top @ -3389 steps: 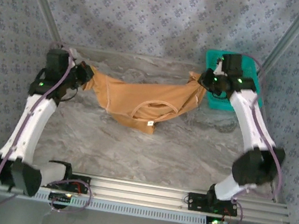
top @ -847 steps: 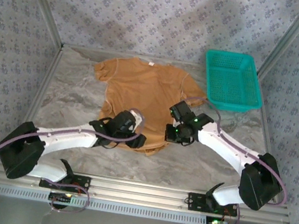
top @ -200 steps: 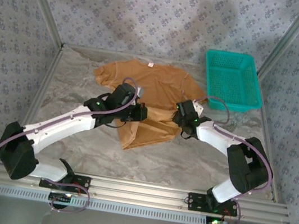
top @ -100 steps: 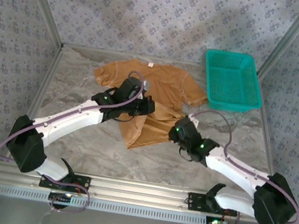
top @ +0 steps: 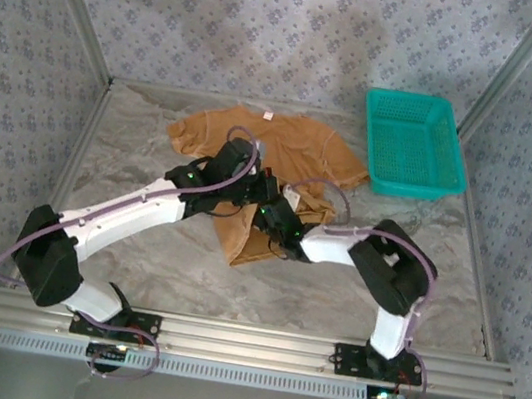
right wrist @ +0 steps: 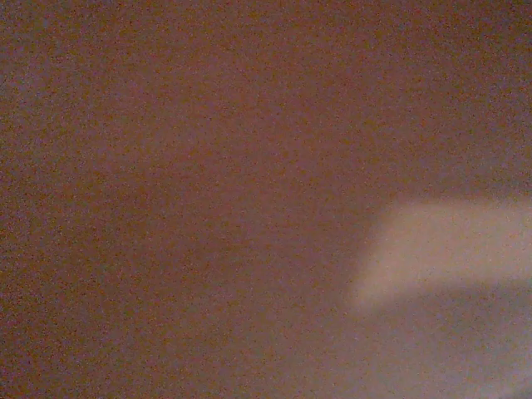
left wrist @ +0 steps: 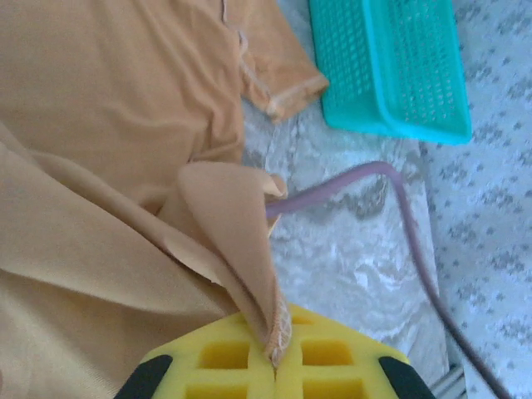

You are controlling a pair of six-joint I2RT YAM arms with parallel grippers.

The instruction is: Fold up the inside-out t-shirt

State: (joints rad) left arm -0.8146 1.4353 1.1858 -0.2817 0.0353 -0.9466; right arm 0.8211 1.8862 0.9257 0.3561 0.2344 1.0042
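The inside-out t-shirt (top: 299, 149) lies on the marbled table (top: 125, 258) just left of the teal basket (top: 411, 147). Its right sleeve (left wrist: 278, 79) ends close to the basket's near left corner without touching it, and its small white label (top: 266, 115) sits at the collar, about level with the basket's middle. The shirt's lower part, farther from the basket, is bunched and partly doubled over. The left gripper (left wrist: 274, 370) sits over the middle of the shirt, left of the basket, its yellow fingers pressed together on a raised fold of tan cloth. A purple cable (left wrist: 349, 176) crosses the bare table between that fold and the basket. The right gripper (top: 275, 219) is down on the bunched part, just beside the left one. Its jaws are closed, but I cannot tell whether cloth sits between them, as its wrist view is a brown blur.
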